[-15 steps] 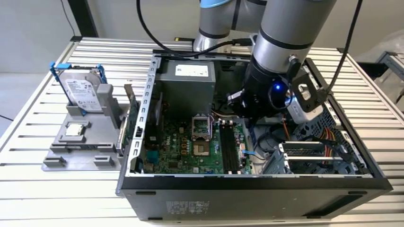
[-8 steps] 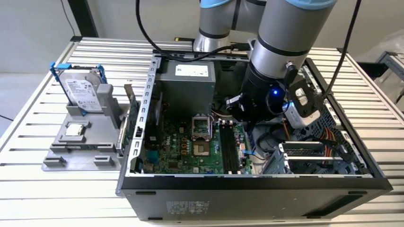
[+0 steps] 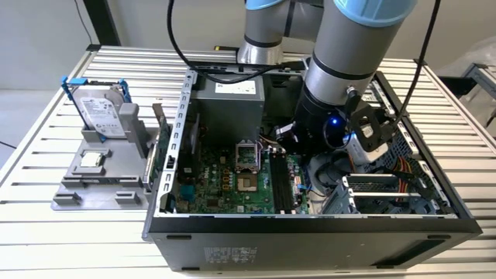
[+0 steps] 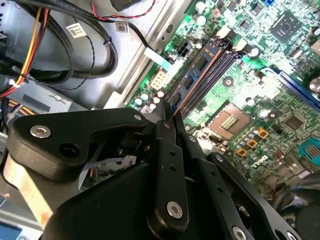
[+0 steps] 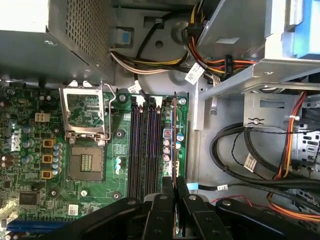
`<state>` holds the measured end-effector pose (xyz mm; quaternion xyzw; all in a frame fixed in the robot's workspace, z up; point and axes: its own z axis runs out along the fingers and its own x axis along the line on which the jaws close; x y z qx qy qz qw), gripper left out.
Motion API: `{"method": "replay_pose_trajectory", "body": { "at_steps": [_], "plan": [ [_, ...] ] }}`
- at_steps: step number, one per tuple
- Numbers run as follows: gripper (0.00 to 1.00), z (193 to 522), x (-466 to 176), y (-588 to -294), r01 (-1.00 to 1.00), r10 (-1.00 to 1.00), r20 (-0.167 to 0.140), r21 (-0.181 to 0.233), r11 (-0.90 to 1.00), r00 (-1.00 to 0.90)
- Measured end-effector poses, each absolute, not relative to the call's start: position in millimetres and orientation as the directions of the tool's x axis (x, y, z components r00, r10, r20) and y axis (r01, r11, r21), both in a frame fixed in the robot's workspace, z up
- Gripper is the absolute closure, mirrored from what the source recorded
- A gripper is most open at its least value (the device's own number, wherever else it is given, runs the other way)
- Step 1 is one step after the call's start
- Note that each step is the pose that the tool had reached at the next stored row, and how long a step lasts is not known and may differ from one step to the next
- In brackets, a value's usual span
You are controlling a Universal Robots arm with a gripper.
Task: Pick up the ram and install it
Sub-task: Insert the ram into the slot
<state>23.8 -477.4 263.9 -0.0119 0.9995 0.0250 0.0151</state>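
Note:
The ram (image 5: 174,135) is a thin dark stick that stands on edge beside the memory slots, on the side toward the cables. In the second wrist view the ram (image 4: 197,70) shows its blue face with black chips. My gripper (image 5: 175,186) is shut on the ram around its middle, with one black finger on each side. The same grip shows at the gripper (image 4: 167,116) in the second wrist view. Beside the ram lie the bare black memory slots (image 5: 142,145). In the exterior view my arm (image 3: 333,116) reaches down into the open case (image 3: 310,229), next to the slots (image 3: 280,185).
The CPU socket (image 5: 86,162) and its open metal frame (image 5: 85,112) lie beside the slots. Cable bundles (image 5: 250,160) and a drive cage (image 3: 387,192) crowd the other side. The power supply (image 3: 229,110) is at the back. A hard drive in a blue frame (image 3: 101,113) stands on a grey holder outside the case.

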Motion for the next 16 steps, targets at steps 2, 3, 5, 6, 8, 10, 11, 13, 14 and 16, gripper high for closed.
{"method": "replay_pose_trajectory", "body": {
  "at_steps": [2,3,5,6,8,10,11,13,14,16],
  "plan": [
    [1.0,260.9,23.7,-477.8,-0.025,-0.023,-0.031,0.049,0.998,-0.999],
    [1.0,259.2,23.7,-477.9,-0.025,-0.023,-0.031,0.049,0.998,-0.999],
    [1.0,255.8,23.6,-478.1,-0.025,-0.023,-0.031,0.05,0.998,-0.999],
    [1.0,254.3,23.5,-478.3,-0.025,-0.023,-0.031,0.05,0.998,-0.999],
    [1.0,251.7,23.3,-478.8,-0.025,-0.023,-0.031,0.05,0.998,-0.999],
    [1.0,249.6,23.0,-479.7,-0.025,-0.023,-0.031,0.049,0.998,-0.999],
    [1.0,248.7,22.8,-480.1,-0.025,-0.023,-0.031,0.049,0.998,-0.999],
    [1.0,246.6,22.3,-481.1,-0.025,-0.023,-0.031,0.049,0.998,-0.999],
    [1.0,245.5,21.8,-481.6,-0.025,-0.024,-0.031,0.05,0.998,-0.999],
    [1.0,243.2,21.3,-482.2,-0.028,-0.026,-0.031,0.05,0.998,-0.999]
  ]
}}
